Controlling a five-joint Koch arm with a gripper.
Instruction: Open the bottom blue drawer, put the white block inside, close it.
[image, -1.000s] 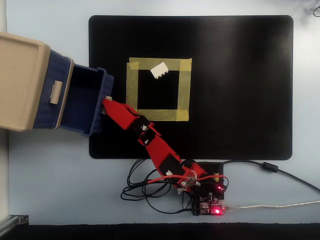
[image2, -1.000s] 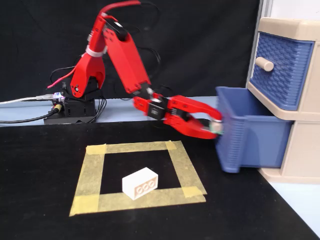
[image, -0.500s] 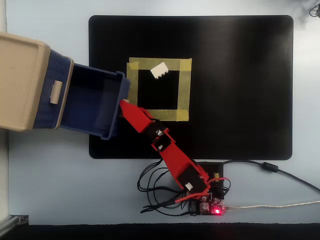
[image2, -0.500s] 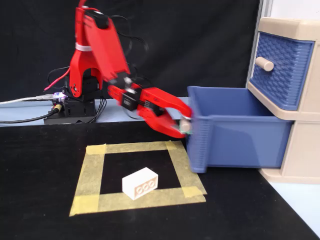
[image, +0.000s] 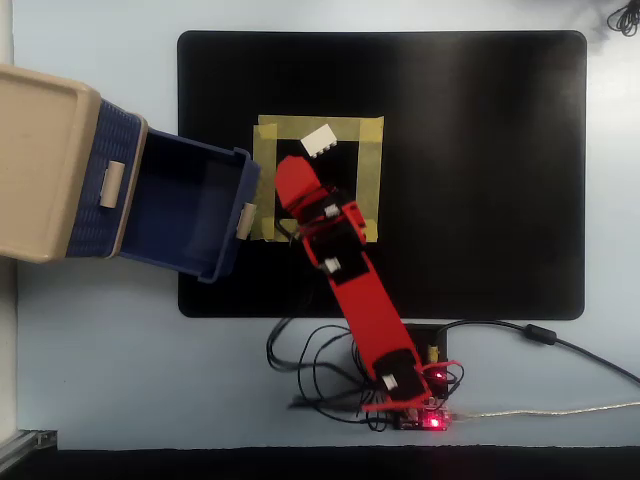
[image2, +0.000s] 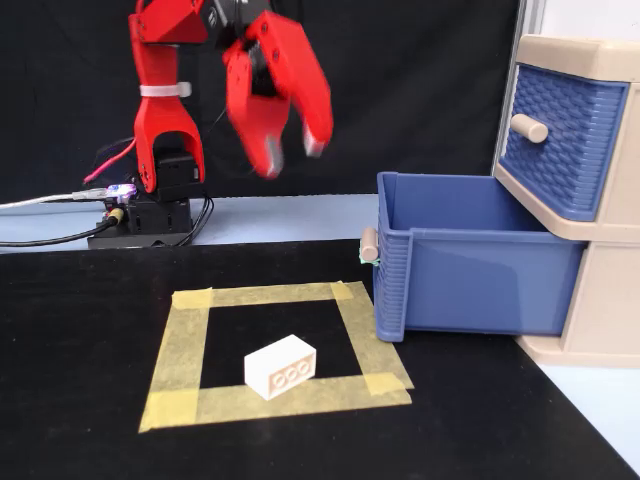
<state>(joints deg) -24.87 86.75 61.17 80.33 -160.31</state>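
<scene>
Hovering fingers (image2: 292, 150) spread apart; holding nothing.

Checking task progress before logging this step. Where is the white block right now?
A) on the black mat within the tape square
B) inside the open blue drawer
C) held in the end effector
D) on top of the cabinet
A: the white block lies on the black mat inside the yellow tape square, while the open end effector hangs empty above and the bottom drawer holds nothing.
</scene>
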